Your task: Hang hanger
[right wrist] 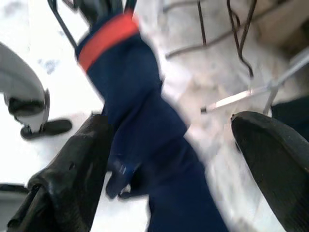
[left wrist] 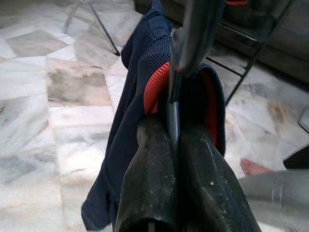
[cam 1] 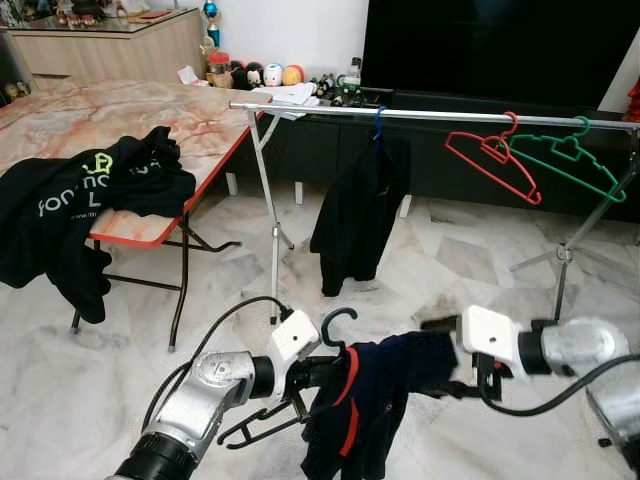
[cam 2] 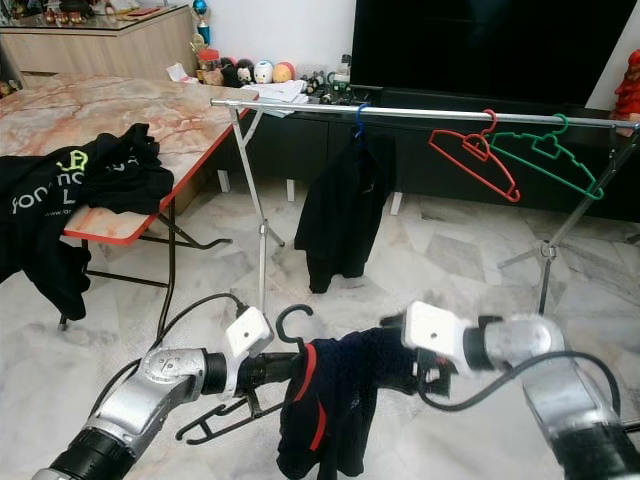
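Floor [cam 1: 100,390]: I see pale marble tiles with grey veining, glossy, spreading beneath and beyond the jaws.
Table [cam 1: 150,110]: folding, marble-pattern top with red edge, far ahead and left of the jaws; black clothes [cam 1: 80,195] draped over its near corner.
TV [cam 1: 500,50]: large dark screen on a low black unit, far ahead.
Sideboard [cam 1: 110,45]: pale wood, back left.
Wall [cam 1: 290,30]: white, small toys [cam 1: 262,74] lined up below it.

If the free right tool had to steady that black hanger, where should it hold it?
Probably the hook's stem, just above the navy top's collar, coming from the robot's right. The left tool already pinches the hanger from the left, and one shoulder sticks out of the collar. The right tool is open alongside.
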### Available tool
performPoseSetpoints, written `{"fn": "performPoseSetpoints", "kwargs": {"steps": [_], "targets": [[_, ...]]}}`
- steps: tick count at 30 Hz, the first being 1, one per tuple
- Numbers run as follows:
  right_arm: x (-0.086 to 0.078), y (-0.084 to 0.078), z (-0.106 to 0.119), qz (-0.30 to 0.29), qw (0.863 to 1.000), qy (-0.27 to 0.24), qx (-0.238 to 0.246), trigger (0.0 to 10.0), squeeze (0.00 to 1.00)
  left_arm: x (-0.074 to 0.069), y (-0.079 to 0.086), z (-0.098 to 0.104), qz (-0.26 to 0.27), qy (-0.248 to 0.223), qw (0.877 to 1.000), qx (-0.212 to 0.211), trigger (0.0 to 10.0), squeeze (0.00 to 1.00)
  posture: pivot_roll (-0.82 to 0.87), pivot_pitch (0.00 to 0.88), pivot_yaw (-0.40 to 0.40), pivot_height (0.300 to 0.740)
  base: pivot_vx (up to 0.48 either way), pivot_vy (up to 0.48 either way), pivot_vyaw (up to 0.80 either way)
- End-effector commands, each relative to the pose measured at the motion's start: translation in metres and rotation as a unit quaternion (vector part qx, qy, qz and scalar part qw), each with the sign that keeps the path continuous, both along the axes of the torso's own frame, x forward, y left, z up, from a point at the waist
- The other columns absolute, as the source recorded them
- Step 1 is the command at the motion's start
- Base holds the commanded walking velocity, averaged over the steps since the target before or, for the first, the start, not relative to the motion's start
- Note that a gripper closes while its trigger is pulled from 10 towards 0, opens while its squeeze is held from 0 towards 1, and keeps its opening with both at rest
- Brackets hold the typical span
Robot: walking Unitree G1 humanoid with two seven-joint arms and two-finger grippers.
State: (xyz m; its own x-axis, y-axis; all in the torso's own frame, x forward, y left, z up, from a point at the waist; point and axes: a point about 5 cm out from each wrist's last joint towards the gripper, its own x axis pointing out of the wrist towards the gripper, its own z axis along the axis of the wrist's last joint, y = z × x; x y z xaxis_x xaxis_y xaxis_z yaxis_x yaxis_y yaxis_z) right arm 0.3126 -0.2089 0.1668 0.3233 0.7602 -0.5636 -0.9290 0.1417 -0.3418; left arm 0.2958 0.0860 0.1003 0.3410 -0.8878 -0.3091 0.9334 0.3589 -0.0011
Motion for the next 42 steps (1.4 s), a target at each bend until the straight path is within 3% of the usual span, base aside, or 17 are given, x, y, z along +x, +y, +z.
{"fn": "performPoseSetpoints", "kwargs": {"steps": [1,4,5,6,8,9,10,11,12,15,21,26,33,41,42], "targets": [[-0.002,0.004,0.0,0.029,0.999,0.015,0.019,10.0,0.0,-0.002,-0.003,0.005,-0.02,-0.009,1.0,0.005,10.0,0.0,-0.03,0.05,-0.016,0.74,0.0,0.0,0.0],[-0.001,0.008,-0.005,0.048,0.998,0.029,0.032,10.0,0.0,-0.004,-0.005,0.009,-0.036,-0.014,0.999,0.008,10.0,0.0,-0.02,0.046,-0.018,0.74,0.0,0.0,0.0],[-0.002,0.012,-0.007,0.06,0.997,0.036,0.042,10.0,0.64,-0.005,-0.007,0.01,-0.042,-0.016,0.999,0.008,10.0,0.0,-0.01,0.043,-0.018,0.74,0.0,0.0,0.0],[-0.002,0.012,-0.007,0.06,0.997,0.036,0.042,10.0,0.64,-0.005,-0.007,0.01,-0.042,-0.016,0.999,0.008,10.0,0.0,-0.01,0.043,-0.018,0.74,0.0,0.0,0.0],[-0.003,0.015,-0.009,0.072,0.995,0.047,0.048,10.0,0.76,-0.005,-0.008,0.011,-0.043,-0.017,0.999,0.009,10.0,0.0,-0.01,0.037,-0.016,0.74,0.0,0.0,0.0],[-0.003,0.015,-0.01,0.073,0.995,0.048,0.048,10.0,0.76,-0.005,-0.008,0.011,-0.043,-0.017,0.999,0.009,10.0,0.0,-0.01,0.037,-0.016,0.74,0.0,0.0,0.0],[-0.002,0.015,-0.013,0.072,0.996,0.041,0.038,10.0,0.55,-0.005,-0.008,0.012,-0.043,-0.018,0.999,0.009,10.0,0.0,-0.01,0.033,-0.015,0.74,0.0,0.0,0.0],[-0.001,0.015,-0.014,0.072,0.996,0.036,0.031,10.0,0.55,-0.004,-0.008,0.012,-0.043,-0.018,0.999,0.01,10.0,0.0,-0.01,0.033,-0.015,0.74,0.0,0.0,0.0],[0.0,0.015,-0.017,0.069,0.997,0.035,0.025,10.0,0.0,-0.004,-0.008,0.013,-0.044,-0.019,0.999,0.01,10.0,0.0,-0.01,0.033,-0.015,0.74,0.0,0.0,0.0],[0.005,0.015,-0.024,0.051,0.998,0.034,0.003,10.0,0.0,-0.006,-0.01,0.014,-0.054,-0.017,0.998,0.014,10.0,0.0,-0.01,0.026,-0.014,0.74,0.0,0.0,0.0],[0.009,0.023,-0.023,0.058,0.998,0.02,0.014,10.0,0.0,-0.009,-0.014,0.016,-0.066,-0.018,0.998,0.016,10.0,0.0,-0.01,0.015,-0.009,0.74,0.0,0.0,0.0],[0.01,0.026,-0.031,0.06,0.998,0.028,0.014,10.0,0.0,-0.01,-0.015,0.018,-0.073,-0.021,0.997,0.017,10.0,0.0,-0.01,0.011,-0.01,0.74,0.0,0.0,0.0],[0.005,0.025,-0.046,0.067,0.996,0.059,-0.027,10.0,0.0,-0.013,-0.02,0.023,-0.092,-0.027,0.995,0.02,10.0,0.0,0.0,0.008,-0.009,0.74,0.0,0.0,0.0],[0.005,0.027,-0.049,0.071,0.995,0.073,-0.012,10.0,0.0,-0.015,-0.025,0.028,-0.103,-0.037,0.994,0.017,10.0,0.0,0.0,0.012,-0.01,0.74,0.0,0.0,0.0],[0.005,0.027,-0.049,0.071,0.994,0.077,-0.006,9.3,0.0,-0.015,-0.025,0.029,-0.104,-0.039,0.994,0.017,10.0,0.0,0.0,0.013,-0.011,0.74,0.0,0.0,0.0]]}}
